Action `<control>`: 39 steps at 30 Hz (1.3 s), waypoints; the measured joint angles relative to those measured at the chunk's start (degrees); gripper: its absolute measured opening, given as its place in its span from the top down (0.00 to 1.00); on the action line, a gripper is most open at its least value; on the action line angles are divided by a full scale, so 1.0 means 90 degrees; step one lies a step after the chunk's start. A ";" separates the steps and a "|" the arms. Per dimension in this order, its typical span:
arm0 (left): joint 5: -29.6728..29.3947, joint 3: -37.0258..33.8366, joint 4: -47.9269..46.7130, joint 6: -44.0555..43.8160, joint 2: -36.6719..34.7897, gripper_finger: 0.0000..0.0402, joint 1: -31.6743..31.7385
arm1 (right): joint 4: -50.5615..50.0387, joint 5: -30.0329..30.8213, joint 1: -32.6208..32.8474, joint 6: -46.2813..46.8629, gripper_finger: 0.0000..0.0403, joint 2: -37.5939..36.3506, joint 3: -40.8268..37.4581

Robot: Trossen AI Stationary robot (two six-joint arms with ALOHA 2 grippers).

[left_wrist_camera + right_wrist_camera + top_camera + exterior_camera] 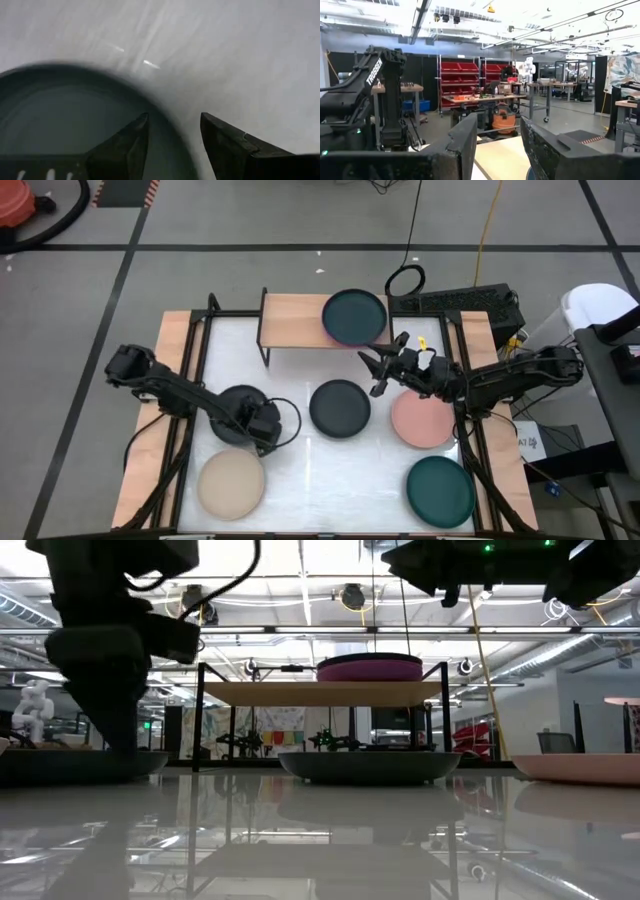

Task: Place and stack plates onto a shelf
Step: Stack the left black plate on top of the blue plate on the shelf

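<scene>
A charcoal plate [236, 408] lies flat at the table's left. My left gripper [266, 430] is open over its right rim, one finger [131, 142] above the plate's inside and the other [227, 145] outside the rim. The shelf [300, 320] stands at the far edge and carries a stack at its right end: a dark teal plate [354, 316] on top, with a pink and a purple edge [370, 668] below. My right gripper [381, 370] is open in the air just in front of that stack. On the table lie a second charcoal plate [340, 408] and salmon [422, 420], teal [440, 490] and beige [231, 483] plates. My left gripper [175, 120] comes from above, pointing down, and straddles the charcoal plate's right rim [172, 132]. The plate lies flat on the table. I cannot tell whether either finger touches the rim.
The shelf's left half [290, 320] shows bare wood. Bare white table [300, 370] lies between the shelf and the plates. Black frame rails [195, 380] run along the table's left and right sides. Beyond the far edge are cables and a dark box [470, 302].
</scene>
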 joint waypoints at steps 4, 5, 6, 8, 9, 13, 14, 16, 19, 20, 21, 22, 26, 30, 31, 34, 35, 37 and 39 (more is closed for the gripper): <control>-0.0045 0.0074 -0.0200 -0.0102 0.0207 0.55 0.0122 | 0.0015 -0.0001 -0.0002 0.0008 0.67 0.0001 0.0000; -0.0045 0.0081 -0.0171 -0.0092 0.0252 0.55 0.0141 | 0.0017 -0.0001 -0.0002 0.0029 0.67 0.0001 0.0000; -0.0047 0.0083 -0.0189 -0.0079 0.0269 0.55 0.0161 | 0.0034 -0.0001 -0.0002 0.0057 0.67 0.0001 0.0000; -0.0057 0.0083 -0.0204 -0.0034 0.0284 0.55 0.0193 | 0.0050 -0.0001 -0.0002 0.0132 0.67 -0.0001 0.0000; -0.0072 0.0086 -0.0211 -0.0025 0.0298 0.55 0.0206 | 0.0040 -0.0001 -0.0002 0.0160 0.67 0.0000 0.0000; -0.0254 0.0086 -0.0302 0.0006 0.0297 0.55 0.0291 | 0.0003 -0.0001 -0.0002 0.0170 0.67 0.0001 0.0000; -0.0302 0.0086 -0.0309 0.0064 0.0300 0.55 0.0309 | -0.0002 -0.0001 -0.0002 0.0172 0.67 0.0001 0.0000; -0.0374 0.0086 -0.0314 0.0143 0.0299 0.55 0.0344 | -0.0016 -0.0001 -0.0002 0.0172 0.67 0.0000 0.0000; -0.0378 0.0086 -0.0282 0.0269 0.0299 0.55 0.0401 | -0.0072 -0.0001 -0.0002 0.0172 0.67 0.0001 0.0000; -0.0379 0.0086 -0.0225 0.0351 0.0299 0.55 0.0402 | -0.0100 -0.0003 -0.0002 0.0172 0.67 -0.0001 0.0000; -0.0378 0.0085 -0.0145 0.0444 0.0299 0.55 0.0402 | -0.0107 -0.0001 -0.0002 0.0175 0.67 -0.0001 0.0000; -0.0378 0.0086 -0.0065 0.0534 0.0299 0.56 0.0402 | -0.0112 -0.0001 -0.0002 0.0173 0.67 0.0001 0.0000; -0.0376 0.0085 -0.0005 0.0651 0.0299 0.67 0.0413 | -0.0127 -0.0002 -0.0002 0.0218 0.67 -0.0001 0.0000; -0.0370 0.0083 -0.0076 0.0862 0.0299 0.86 0.0439 | -0.0156 -0.0003 -0.0002 0.0248 0.67 -0.0001 0.0002; -0.0337 0.0083 -0.0070 0.1022 0.0296 0.91 0.0442 | -0.0157 -0.0002 -0.0002 0.0247 0.67 0.0001 0.0002; -0.0232 0.0189 -0.0061 0.1497 0.0273 0.97 0.0366 | -0.0168 -0.0001 -0.0002 0.0237 0.67 0.0001 0.0005; -0.0205 0.0240 -0.0109 0.1675 0.0231 0.97 0.0300 | -0.0165 -0.0001 -0.0002 0.0212 0.67 0.0001 0.0005; -0.0131 0.0419 -0.0159 0.2035 0.0120 0.98 0.0152 | -0.0155 0.0001 -0.0002 0.0189 0.67 0.0001 0.0005; -0.0116 0.0656 -0.0122 0.2341 -0.0016 0.98 -0.0006 | -0.0158 0.0001 -0.0002 0.0168 0.67 0.0001 0.0005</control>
